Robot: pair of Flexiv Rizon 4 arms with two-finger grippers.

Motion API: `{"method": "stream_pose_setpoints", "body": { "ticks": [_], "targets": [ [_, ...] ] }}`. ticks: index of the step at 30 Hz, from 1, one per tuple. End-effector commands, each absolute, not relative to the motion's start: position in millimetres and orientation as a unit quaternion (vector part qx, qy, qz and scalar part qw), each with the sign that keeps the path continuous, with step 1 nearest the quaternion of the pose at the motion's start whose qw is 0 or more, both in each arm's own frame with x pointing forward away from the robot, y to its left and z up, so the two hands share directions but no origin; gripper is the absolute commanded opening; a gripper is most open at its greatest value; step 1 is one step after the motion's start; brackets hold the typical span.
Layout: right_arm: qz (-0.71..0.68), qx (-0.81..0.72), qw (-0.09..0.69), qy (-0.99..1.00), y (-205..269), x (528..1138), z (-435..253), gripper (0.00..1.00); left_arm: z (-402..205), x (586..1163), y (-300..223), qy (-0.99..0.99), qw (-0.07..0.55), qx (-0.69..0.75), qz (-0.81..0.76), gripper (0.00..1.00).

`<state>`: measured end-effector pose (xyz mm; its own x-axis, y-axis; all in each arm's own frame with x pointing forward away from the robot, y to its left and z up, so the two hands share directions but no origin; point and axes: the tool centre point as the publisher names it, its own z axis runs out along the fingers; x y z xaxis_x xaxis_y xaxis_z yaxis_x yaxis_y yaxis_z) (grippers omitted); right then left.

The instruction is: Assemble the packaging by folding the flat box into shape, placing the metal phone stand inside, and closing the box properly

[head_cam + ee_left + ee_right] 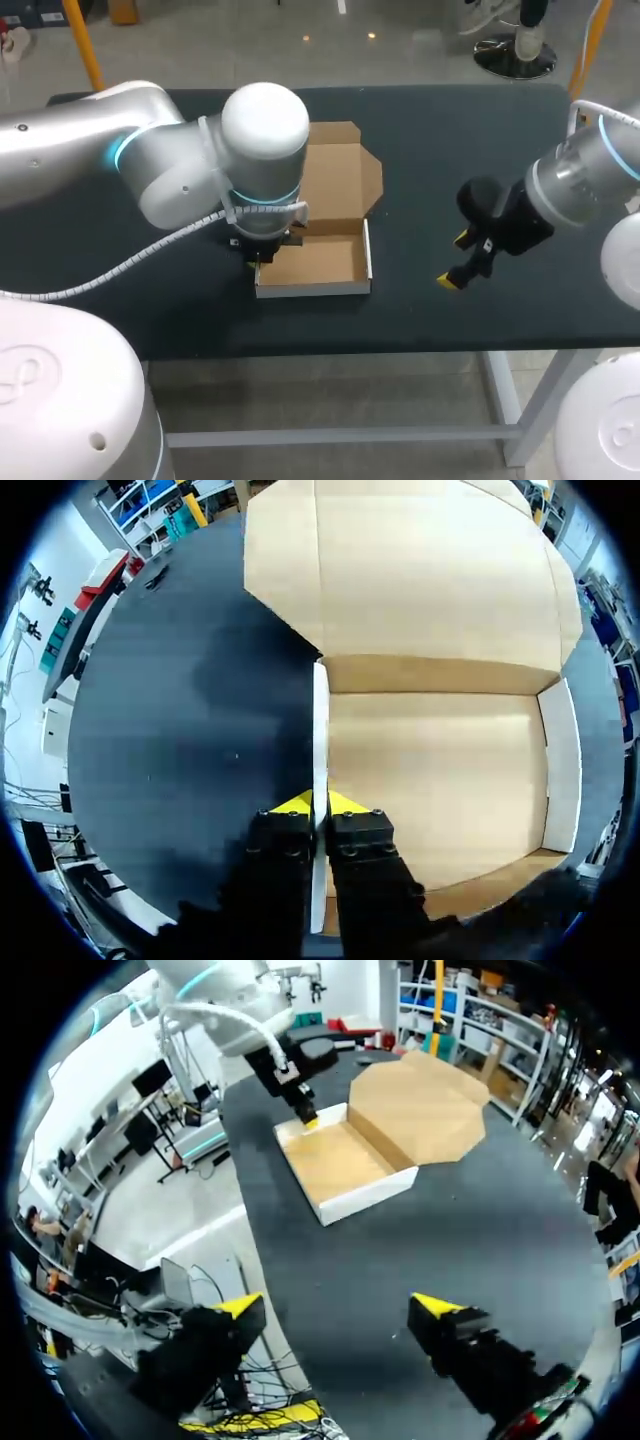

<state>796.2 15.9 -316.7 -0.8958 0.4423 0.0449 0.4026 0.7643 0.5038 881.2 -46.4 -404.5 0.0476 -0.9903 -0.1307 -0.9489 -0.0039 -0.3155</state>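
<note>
The cardboard box (318,262) lies mid-table as a shallow open tray with white outer walls, its lid (338,178) folded flat back behind it. My left gripper (258,258) stands at the tray's left side. In the left wrist view the left gripper (320,802) is shut on the tray's thin left wall (320,720), one yellow tip on each face. The tray's inside (430,780) is bare cardboard. My right gripper (455,262) hangs open to the right of the box, holding nothing; the right wrist view shows the right gripper (338,1306) well short of the box (345,1165). The table's metal stand shows below its top.
The dark table (450,130) stretches bare between the box and my right gripper. The table's front edge runs close below the tray. My left arm's white wrist (262,130) hangs over the box's left part.
</note>
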Motion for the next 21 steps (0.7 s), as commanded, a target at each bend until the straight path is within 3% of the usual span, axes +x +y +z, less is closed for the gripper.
{"method": "stream_pose_setpoints", "body": {
  "ticks": [1, 11, 19, 21],
  "targets": [
    [0.262, 0.223, 0.033, 0.938, 14.1, 797.7, -315.9, 1.0, -414.1, 879.9, -53.1, 0.675, 0.216, -0.705, -0.028, 0.0],
    [0.263, 0.224, 0.031, 0.938, 14.0, 797.5, -316.4, 1.0, -415.8, 882.7, -49.0, 0.678, 0.219, -0.702, -0.013, 0.0],
    [0.263, 0.224, 0.031, 0.938, 15.1, 797.6, -316.7, 1.0, -406.3, 876.7, -44.5, 0.689, 0.164, -0.703, -0.061, 0.0],
    [0.262, 0.225, 0.03, 0.938, 15.2, 797.6, -316.6, 1.0, -404.5, 874.0, -43.8, 0.694, 0.149, -0.7, -0.074, 0.11]
  ]
}}
